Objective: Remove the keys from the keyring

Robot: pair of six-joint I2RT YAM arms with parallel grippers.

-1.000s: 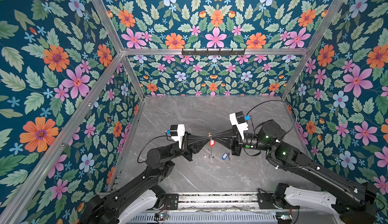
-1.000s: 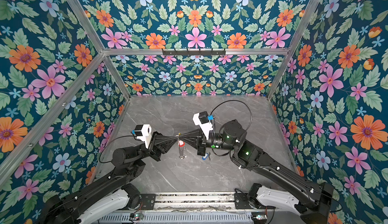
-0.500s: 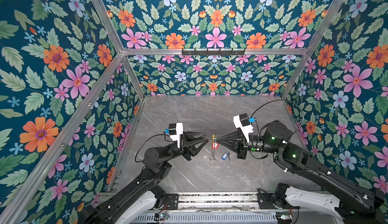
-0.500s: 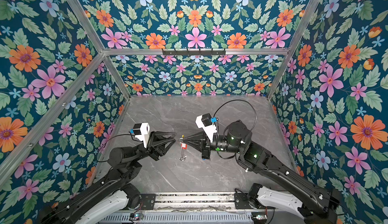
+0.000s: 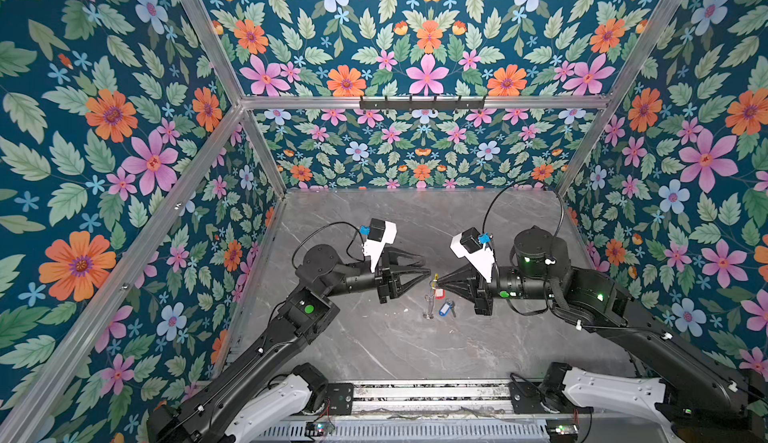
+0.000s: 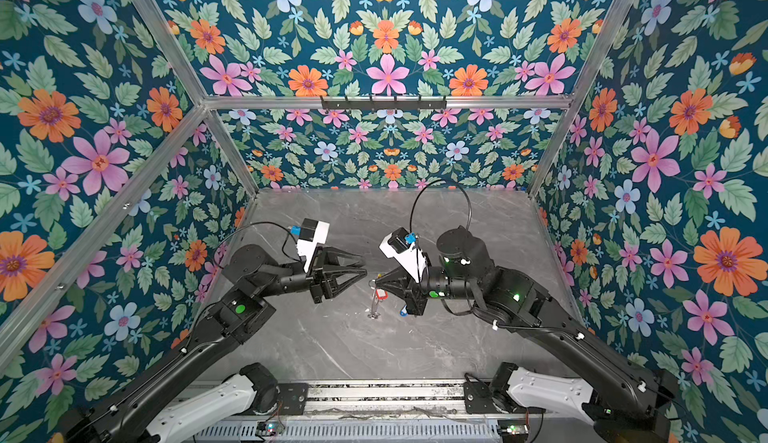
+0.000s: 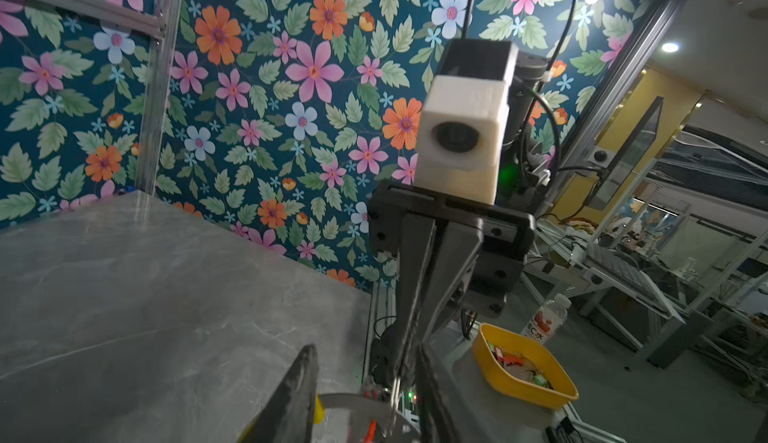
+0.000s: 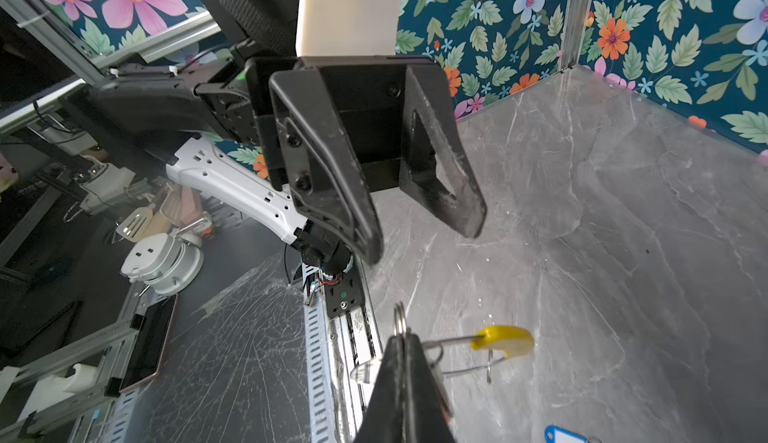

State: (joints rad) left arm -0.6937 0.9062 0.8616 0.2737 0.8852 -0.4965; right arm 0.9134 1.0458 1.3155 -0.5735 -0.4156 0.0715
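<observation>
Right gripper: the right gripper [image 5: 439,281] is clenched on the wire of the keyring [image 8: 453,339], holding it up off the table [image 5: 374,337].
Left gripper: the left gripper [image 5: 427,266] is spread and empty. In both top views it sits just beside the ring, at about 10 o'clock from it.
Keyring: it hangs from the pinch with the yellow sleeve [image 8: 503,341] near the top. Its low end seems to hang well clear of the table, but the wire is too thin in the top views to be sure.
Red-tagged key: the red-tagged key [image 5: 438,293] dangles from the ring, just under the right gripper's tip.
Blue-tagged key: the blue-tagged key [image 5: 445,308] lies on the table at about 4 o'clock from the red tag, apparently off the ring.
Handling: the ring is probably light, springy and slick, so it may twist in a pinch. The key likely swings freely and is small and hard.
Where to hold: the flat plastic tag or the key's head looks best for the left gripper, with the right gripper bracing the wire beside the sleeve.
</observation>
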